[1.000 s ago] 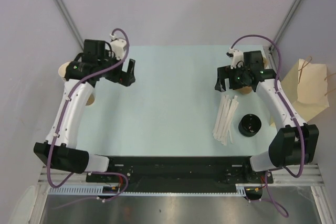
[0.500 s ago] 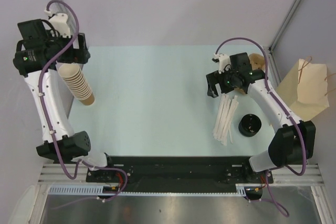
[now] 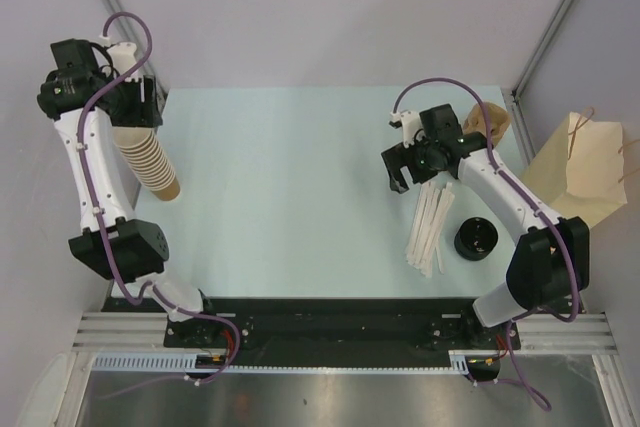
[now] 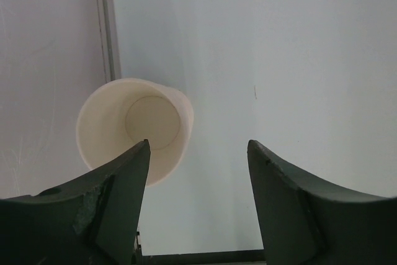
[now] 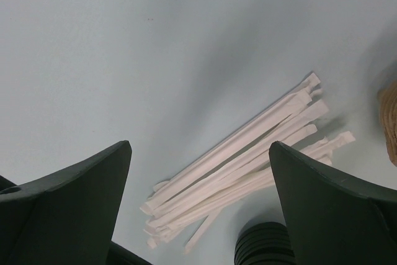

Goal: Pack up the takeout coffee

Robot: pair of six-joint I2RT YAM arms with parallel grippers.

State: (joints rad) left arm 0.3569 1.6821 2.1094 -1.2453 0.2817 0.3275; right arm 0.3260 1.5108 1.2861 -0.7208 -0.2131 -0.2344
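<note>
The left gripper [image 4: 198, 153] hangs spread above the cup stack [image 3: 152, 162]; the right gripper [image 5: 200, 153] gapes over the straws [image 5: 248, 166].

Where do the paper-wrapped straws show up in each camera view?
Top external: the straws lie in a loose bundle on the right side of the table, just left of the black lids.
Left wrist: not in it.
Right wrist: the straws fan diagonally across the lower middle.
Shared landmark: the black lids, beside the straws in the top view and at the bottom edge of the right wrist view.
</note>
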